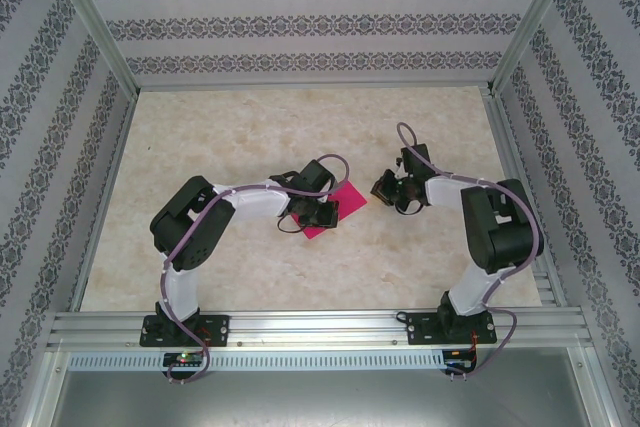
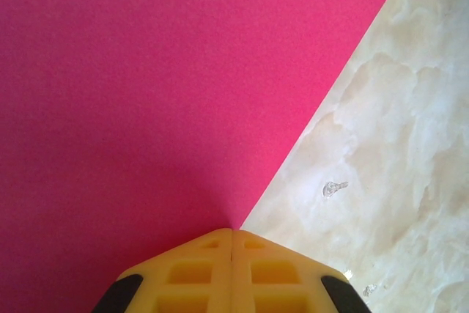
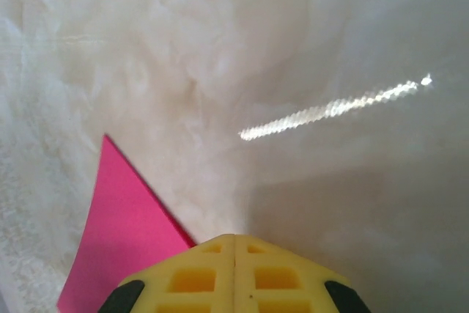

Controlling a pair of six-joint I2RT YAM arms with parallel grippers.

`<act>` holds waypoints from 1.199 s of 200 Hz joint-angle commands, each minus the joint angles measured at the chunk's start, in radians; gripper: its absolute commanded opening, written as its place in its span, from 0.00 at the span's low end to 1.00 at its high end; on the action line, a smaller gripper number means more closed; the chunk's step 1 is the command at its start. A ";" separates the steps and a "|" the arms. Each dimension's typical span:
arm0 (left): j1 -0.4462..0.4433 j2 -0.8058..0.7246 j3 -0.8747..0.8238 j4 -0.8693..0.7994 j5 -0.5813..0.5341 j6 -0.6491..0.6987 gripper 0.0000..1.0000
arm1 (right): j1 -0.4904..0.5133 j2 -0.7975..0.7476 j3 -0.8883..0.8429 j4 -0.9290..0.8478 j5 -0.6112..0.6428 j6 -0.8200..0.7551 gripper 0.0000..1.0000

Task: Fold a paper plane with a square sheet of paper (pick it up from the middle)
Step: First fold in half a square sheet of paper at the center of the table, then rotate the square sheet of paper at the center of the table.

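Note:
The square sheet of paper [image 1: 343, 205] is magenta-pink and lies folded in half near the middle of the marble-patterned table. My left gripper [image 1: 318, 211] hangs over its left part, so that part of it is hidden from above. In the left wrist view the sheet [image 2: 146, 93] covers the left side, and my left gripper [image 2: 232, 230] is shut, its yellow tips meeting right at the sheet's right edge. My right gripper [image 1: 392, 190] is shut a short way to the right of the sheet. In the right wrist view, a corner of the sheet [image 3: 121, 240] shows left of that gripper [image 3: 234, 236].
An aluminium rail [image 1: 320, 325] runs along the near edge where both arm bases are bolted. Frame posts [image 1: 95, 22] and patterned walls [image 1: 300, 27] enclose the table on the left, back and right. Bare table top [image 1: 300, 127] stretches behind the grippers.

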 commanded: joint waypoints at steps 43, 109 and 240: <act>0.102 -0.127 0.078 -0.109 0.046 -0.015 0.33 | 0.189 -0.241 -0.021 -0.182 0.266 0.018 0.17; 0.382 -0.254 -0.054 -0.158 0.036 -0.005 0.46 | 0.390 -0.060 0.142 -0.272 0.431 0.113 0.33; 0.502 -0.438 -0.164 -0.212 -0.072 0.079 0.79 | 0.461 0.295 0.447 -0.445 0.517 -0.048 0.46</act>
